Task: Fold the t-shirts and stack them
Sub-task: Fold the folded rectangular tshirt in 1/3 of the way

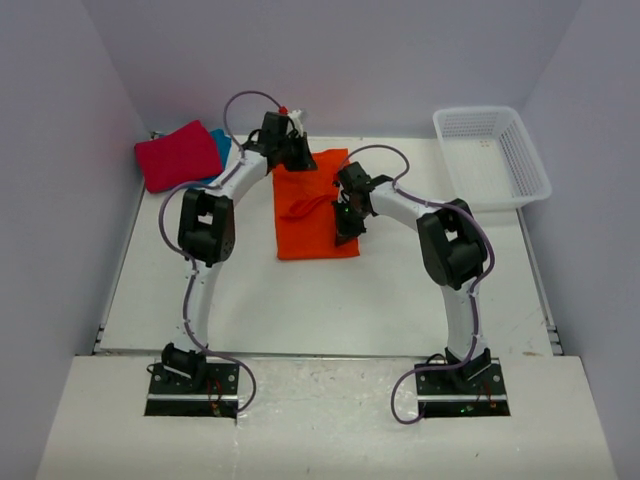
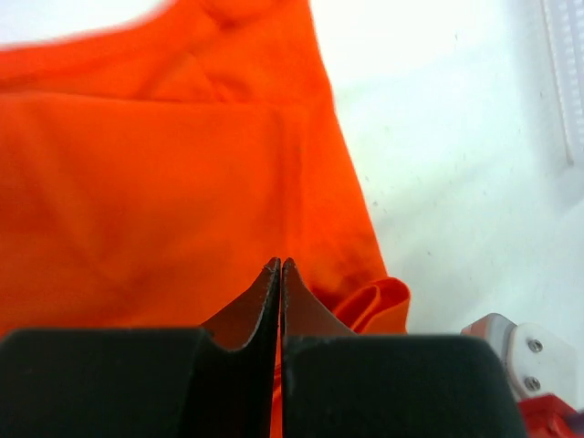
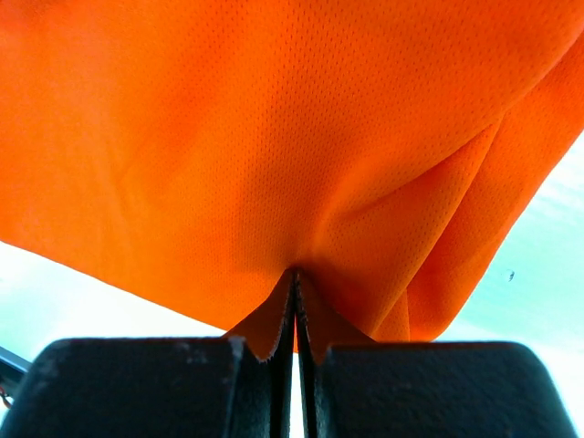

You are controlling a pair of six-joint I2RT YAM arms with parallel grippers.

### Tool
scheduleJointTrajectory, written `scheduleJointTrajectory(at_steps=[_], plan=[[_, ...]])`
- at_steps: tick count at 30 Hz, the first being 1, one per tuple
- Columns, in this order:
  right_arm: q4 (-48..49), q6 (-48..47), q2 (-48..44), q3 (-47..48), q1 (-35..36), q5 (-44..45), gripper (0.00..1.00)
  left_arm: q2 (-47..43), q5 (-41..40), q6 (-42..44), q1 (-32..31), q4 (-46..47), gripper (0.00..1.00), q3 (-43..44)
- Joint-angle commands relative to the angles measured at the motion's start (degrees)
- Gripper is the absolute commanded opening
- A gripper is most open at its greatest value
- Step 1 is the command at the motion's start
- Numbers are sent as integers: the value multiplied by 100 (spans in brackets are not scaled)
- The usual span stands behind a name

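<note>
Top external view: left hand (image 1: 298,160) is empty above the orange t-shirt (image 1: 305,235) at 12 o'clock, right hand (image 1: 347,225) pinches it at 3 o'clock; mid-fold, so next likely left hand moves off to the left while right stays on the shirt

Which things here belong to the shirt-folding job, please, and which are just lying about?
Job: orange t-shirt, pinched by right gripper; red t-shirt; teal t-shirt.
Lying about: white basket.
</note>
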Motion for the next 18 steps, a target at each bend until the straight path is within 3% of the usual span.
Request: scheduleJointTrajectory(at_steps=[1,8,11,15,18], plan=[[-23,20,-377,-73,30,121,0,-240,-161,436,535,-667,0,601],[-66,-68,-334,58,30,227,0,-2226,102,175,659,53,0,-1489],[-67,-68,-185,225,39,183,0,-3007,244,-116,431,464,0,-2918],[-67,-42,-35,427,39,69,0,-3510,235,-372,114,1178,0,-4107],[-119,-60,18,463,30,103,0,-3625,279,-477,-27,1398,0,-4497]])
